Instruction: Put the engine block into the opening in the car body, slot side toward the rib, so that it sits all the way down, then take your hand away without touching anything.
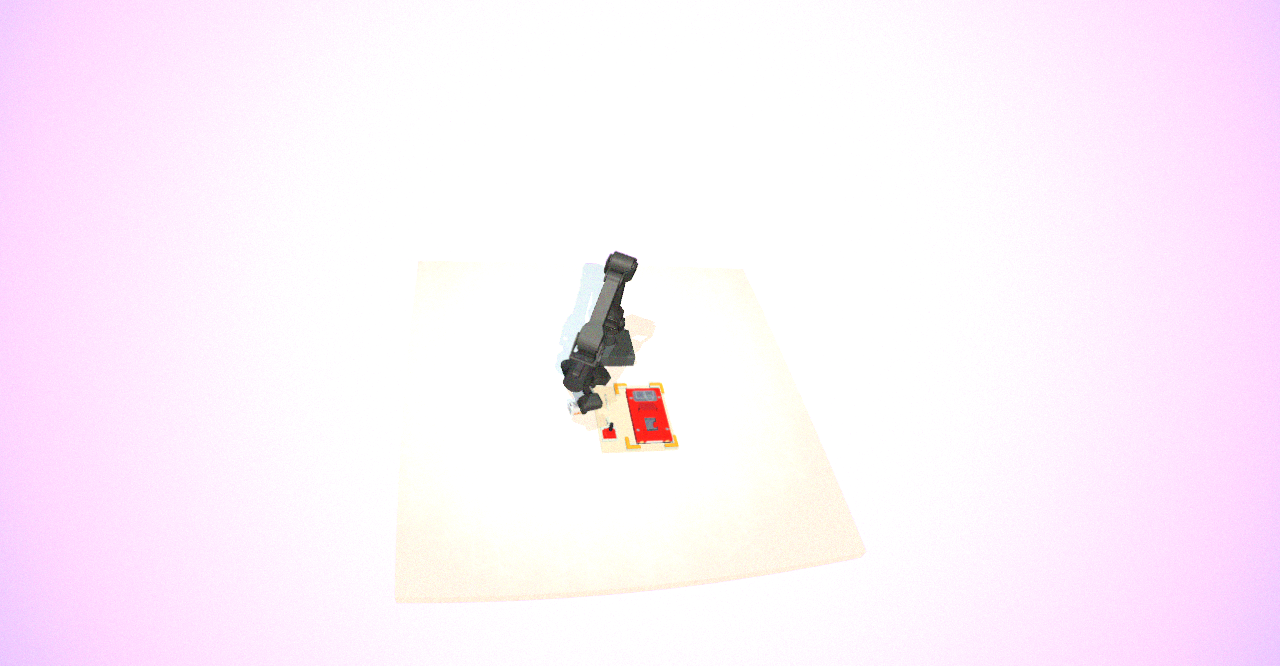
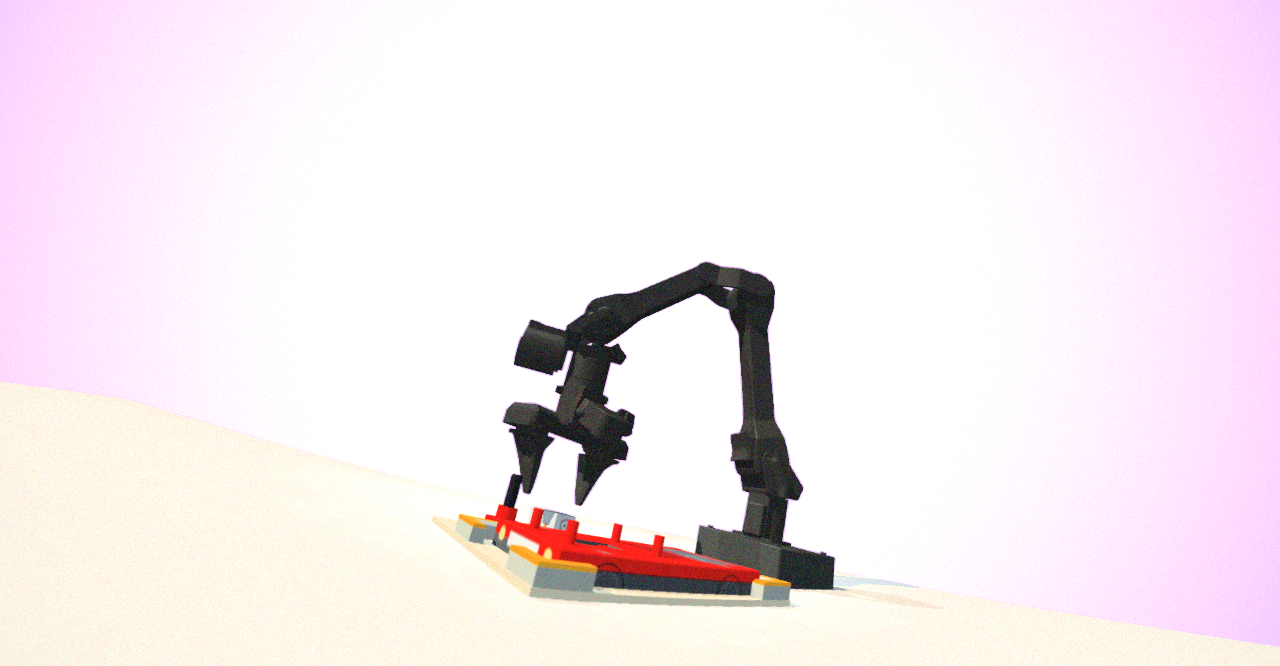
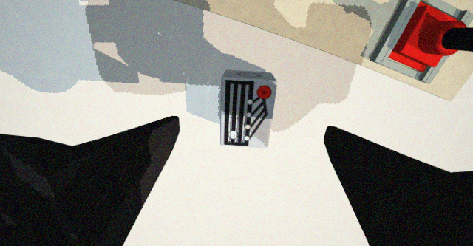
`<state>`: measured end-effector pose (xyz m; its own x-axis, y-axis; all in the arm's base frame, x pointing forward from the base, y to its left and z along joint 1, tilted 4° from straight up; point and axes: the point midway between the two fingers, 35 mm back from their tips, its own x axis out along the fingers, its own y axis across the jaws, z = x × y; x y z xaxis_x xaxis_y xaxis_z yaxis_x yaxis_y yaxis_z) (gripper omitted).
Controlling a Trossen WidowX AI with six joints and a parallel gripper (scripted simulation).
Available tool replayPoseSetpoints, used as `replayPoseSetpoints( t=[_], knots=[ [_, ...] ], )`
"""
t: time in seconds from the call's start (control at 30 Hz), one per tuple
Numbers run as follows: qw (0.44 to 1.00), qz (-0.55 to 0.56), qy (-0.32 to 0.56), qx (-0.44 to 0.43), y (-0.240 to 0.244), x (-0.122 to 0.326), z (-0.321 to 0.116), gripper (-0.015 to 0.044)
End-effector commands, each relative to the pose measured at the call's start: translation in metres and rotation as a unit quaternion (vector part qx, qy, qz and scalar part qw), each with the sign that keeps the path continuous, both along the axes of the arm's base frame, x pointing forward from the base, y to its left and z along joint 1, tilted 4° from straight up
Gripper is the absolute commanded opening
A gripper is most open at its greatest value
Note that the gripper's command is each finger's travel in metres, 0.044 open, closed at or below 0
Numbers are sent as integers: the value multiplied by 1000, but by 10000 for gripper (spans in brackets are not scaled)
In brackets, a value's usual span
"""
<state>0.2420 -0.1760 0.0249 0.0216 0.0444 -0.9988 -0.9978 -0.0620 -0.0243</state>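
Note:
The engine block (image 3: 245, 109) (image 2: 558, 520) is a small grey box with black stripes and a red dot on top. It stands on the table beside the tan board. My gripper (image 3: 251, 128) (image 2: 553, 496) is open and empty, pointing down above the block. In the wrist view the block shows between the fingertips, slightly ahead of them; they do not touch it. In the top view the hand hides the fingers. The red car body (image 1: 637, 416) (image 2: 644, 560) lies on the board, with a dark opening (image 1: 650, 424) in its top. The slot side and rib cannot be made out.
A red piece with an upright black handle (image 2: 512, 490) sits in a grey holder on the board (image 3: 251, 2), between block and car. Orange-topped corner brackets (image 2: 552, 565) surround the car, and red pegs stand on it. The arm's dark base (image 1: 619, 348) (image 2: 778, 559) stands behind.

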Motion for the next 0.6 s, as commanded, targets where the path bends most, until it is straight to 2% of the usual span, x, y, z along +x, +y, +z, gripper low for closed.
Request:
replayPoseSetpoints(
  t=[0.0,0.37,0.57],
  knots=[
    [1000,-2,6,1,2,-3,-9,440],
    [1000,-2,6,1,3,-3,-25,440],
    [1000,-2,6,1,3,-3,-25,282]
  ],
)
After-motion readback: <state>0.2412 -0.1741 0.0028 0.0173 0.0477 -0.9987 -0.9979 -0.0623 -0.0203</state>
